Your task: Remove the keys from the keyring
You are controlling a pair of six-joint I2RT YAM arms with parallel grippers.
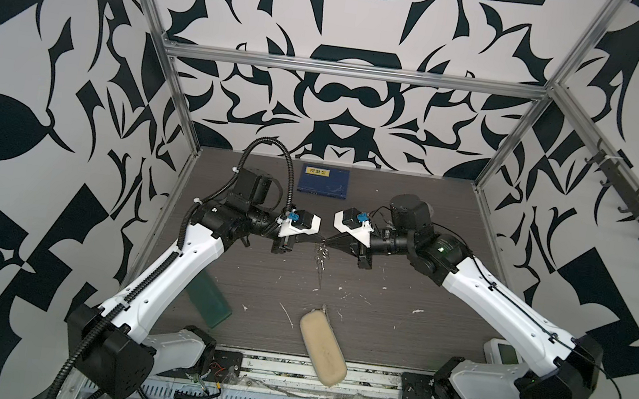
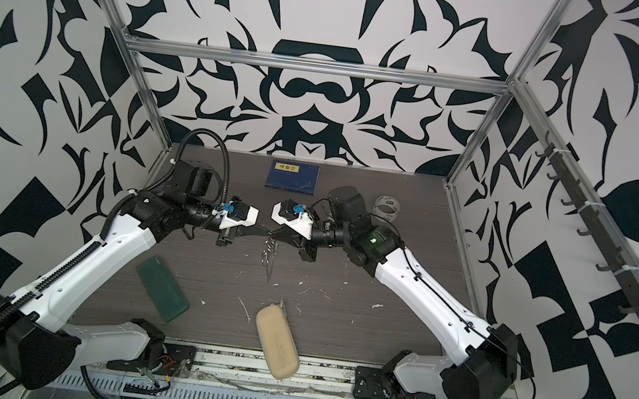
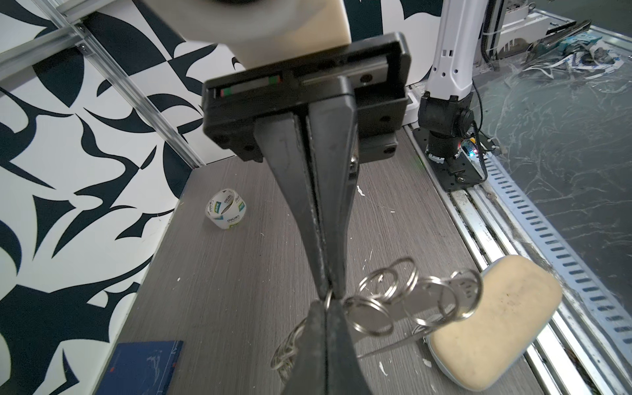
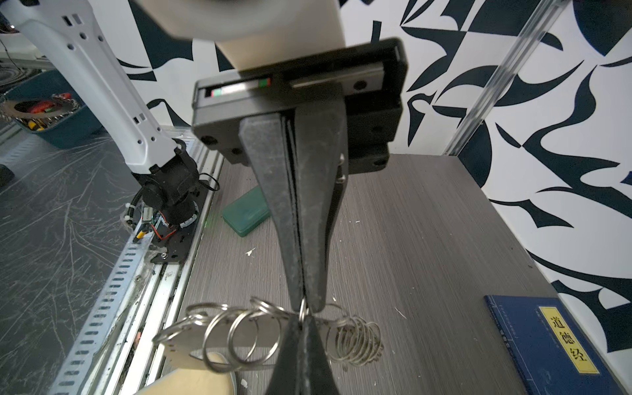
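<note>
The left gripper [image 3: 330, 290] and right gripper [image 4: 304, 304] both pinch the keyring [image 3: 393, 294] aloft; the keys [image 3: 422, 304] hang on it, none removed yet.

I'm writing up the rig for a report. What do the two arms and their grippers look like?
The left arm and right arm have white shells with black joints. A ribbed black hose runs along the left one; a thin black cable along the right. The left gripper and right gripper have tapered matte black fingers.
</note>
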